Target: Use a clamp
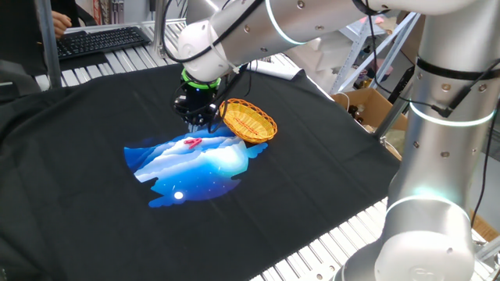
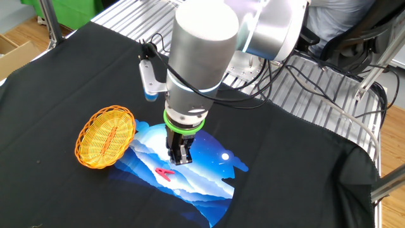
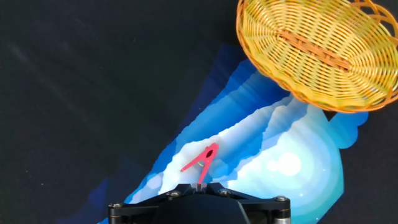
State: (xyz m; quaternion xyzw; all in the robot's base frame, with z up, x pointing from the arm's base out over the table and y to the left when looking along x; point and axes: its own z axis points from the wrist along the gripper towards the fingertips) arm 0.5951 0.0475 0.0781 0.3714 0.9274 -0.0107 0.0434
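The clamp point(image 3: 203, 160), a tiny red-pink clip, lies flat on a blue and white printed cloth point(image 3: 292, 168). My black gripper point(image 3: 200, 184) is shut, its tips pressed together just short of the clamp's near leg, with nothing visibly held. From the fixed views the gripper point(image 2: 180, 161) hangs slightly above the cloth point(image 2: 205, 180), beside the clamp point(image 2: 166, 173). In one fixed view the clamp point(image 1: 191, 143) sits just below the gripper point(image 1: 200, 123).
A woven yellow basket point(image 3: 261, 68) lies on the cloth's edge, close to the gripper point(image 1: 269, 125) point(image 2: 82, 142). A black sheet point(image 1: 312, 172) covers the table. Behind it are a keyboard point(image 1: 101, 39) and a cardboard box point(image 1: 367, 105).
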